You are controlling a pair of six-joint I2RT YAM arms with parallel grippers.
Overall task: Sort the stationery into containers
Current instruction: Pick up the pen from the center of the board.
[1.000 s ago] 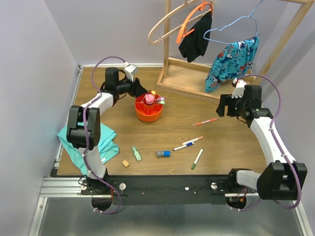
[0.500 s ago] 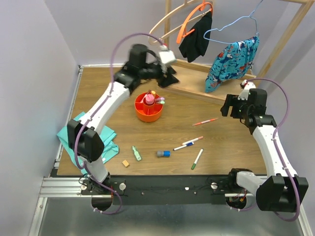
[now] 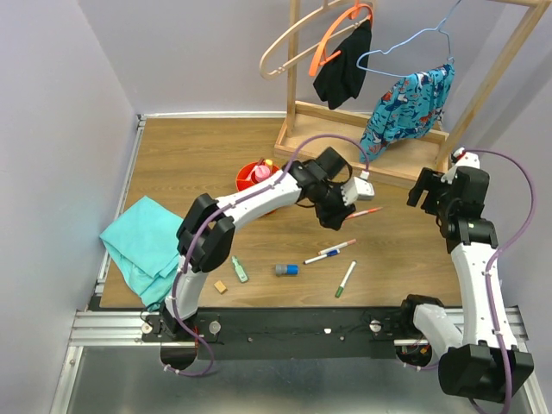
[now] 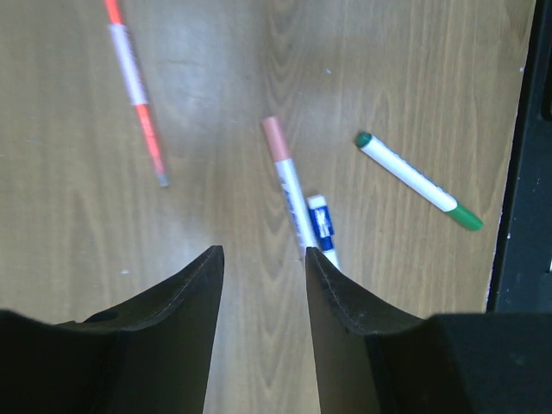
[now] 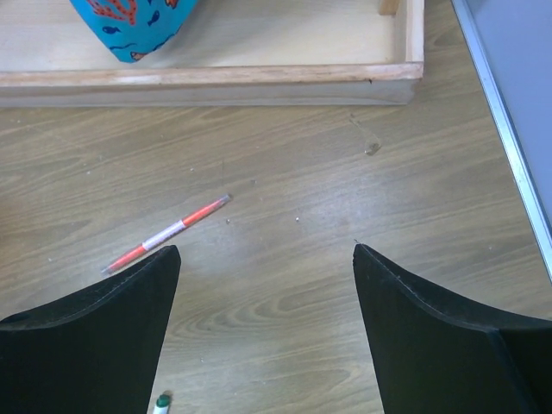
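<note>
1. The left tool [image 4: 261,257] hangs over the middle of the desk [image 3: 190,164], pointing down. Its fingers are partly apart with only bare wood between them – it holds nothing.
2. Just beyond its fingertips in the left wrist view lie a pink-capped marker [image 4: 287,177] and a blue-capped marker [image 4: 323,228], side by side and touching. A green marker [image 4: 418,179] lies apart on one side and an orange pen [image 4: 136,95] on the other.
3. The right tool [image 5: 265,254] is raised near the right edge of the desk, fingers wide and empty. Below it are the orange pen and the wooden rack base [image 5: 207,73].
4. The organiser [image 3: 248,179] stands far of centre, partly hidden behind the left arm. A few items stand in it – pink and yellow ends show.
5. Toward the near edge lie a blue-grey piece [image 3: 286,270], a green highlighter [image 3: 239,269] and a tan cube [image 3: 221,286], each apart from the others.
6. A teal cloth [image 3: 142,246] lies folded at the desk's left edge.
</note>
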